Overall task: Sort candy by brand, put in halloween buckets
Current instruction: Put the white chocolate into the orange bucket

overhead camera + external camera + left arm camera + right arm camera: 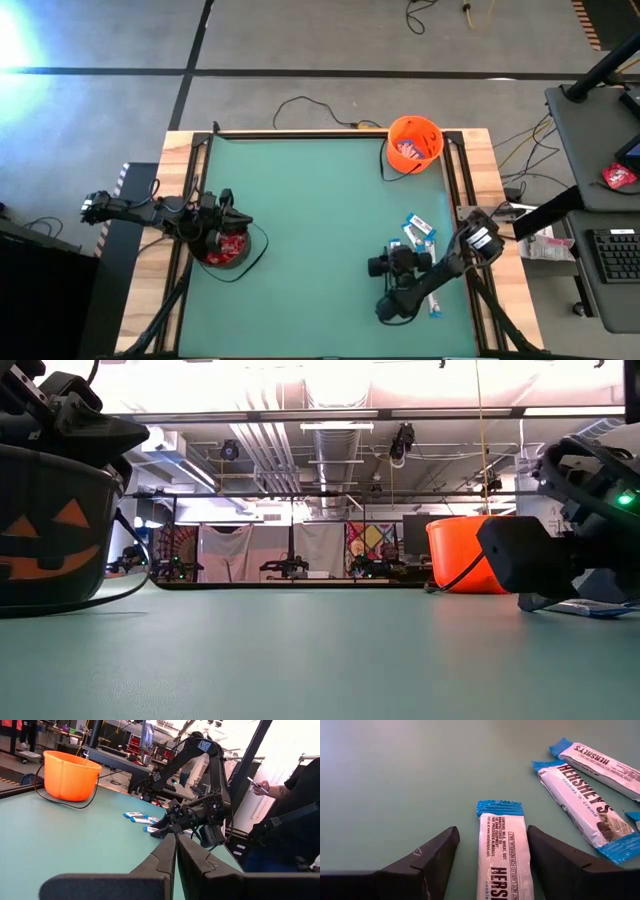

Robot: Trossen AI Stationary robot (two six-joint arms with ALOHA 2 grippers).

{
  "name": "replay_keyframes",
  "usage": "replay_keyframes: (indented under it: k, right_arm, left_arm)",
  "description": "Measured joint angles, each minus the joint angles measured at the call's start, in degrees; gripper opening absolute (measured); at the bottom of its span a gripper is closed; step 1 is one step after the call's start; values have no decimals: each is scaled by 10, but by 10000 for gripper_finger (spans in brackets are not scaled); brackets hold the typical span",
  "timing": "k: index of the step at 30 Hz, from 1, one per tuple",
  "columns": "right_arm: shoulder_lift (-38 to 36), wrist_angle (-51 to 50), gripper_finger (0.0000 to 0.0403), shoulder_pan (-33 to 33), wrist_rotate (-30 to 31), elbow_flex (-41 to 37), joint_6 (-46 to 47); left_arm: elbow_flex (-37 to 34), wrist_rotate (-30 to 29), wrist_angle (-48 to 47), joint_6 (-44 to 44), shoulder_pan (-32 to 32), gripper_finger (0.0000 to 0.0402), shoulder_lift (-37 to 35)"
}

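Observation:
Several white-and-blue candy bars (420, 230) lie flat on the green table near its right edge. My right gripper (492, 834) is low over them, slanting down and open. One bar (502, 855) lies lengthwise between its fingers with a gap on one side only, and two more bars (580, 800) lie beside it. The orange bucket (414, 143) stands at the far right corner with candy inside. At the left edge the black bucket (225, 250) holds red packets (232, 246). My left gripper (176, 851) hovers level above that bucket, shut and empty.
Another bar (434, 300) lies near the front right, partly under my right arm. The black bucket's wire handle (258, 255) rests on the table. A desk with a keyboard (615, 255) stands right of the table, and a person (290, 805) stands there.

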Motion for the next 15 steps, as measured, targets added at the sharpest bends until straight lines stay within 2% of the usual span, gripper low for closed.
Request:
replay_keyframes:
  k: [8, 15]
  right_arm:
    - [0, 5, 236, 0, 12, -12, 3]
    - [0, 12, 178, -1, 11, -19, 3]
  left_arm:
    - [0, 0, 0, 0, 0, 0, 0]
    - [0, 0, 0, 0, 0, 0, 0]
